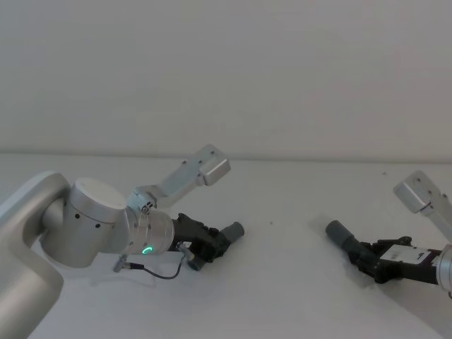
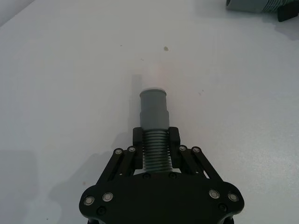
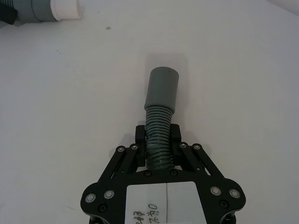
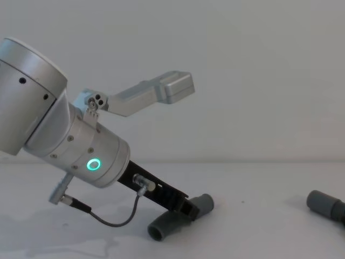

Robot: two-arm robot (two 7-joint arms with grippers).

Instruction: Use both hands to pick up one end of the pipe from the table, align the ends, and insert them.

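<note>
The left pipe piece is matte grey, ribbed lower down, with a white tip. The right pipe piece is grey and ribbed too. The left gripper and the right gripper are black with silver screws. The right one bears a white label with black writing. A green ring light glows on the silver wrist. The table is plain white.

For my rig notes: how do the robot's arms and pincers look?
The left pincer and right pincer are black plastic. The silver cylindrical left wrist has a green ring light and dark cable. The right pincer bears a white handwritten label.
</note>
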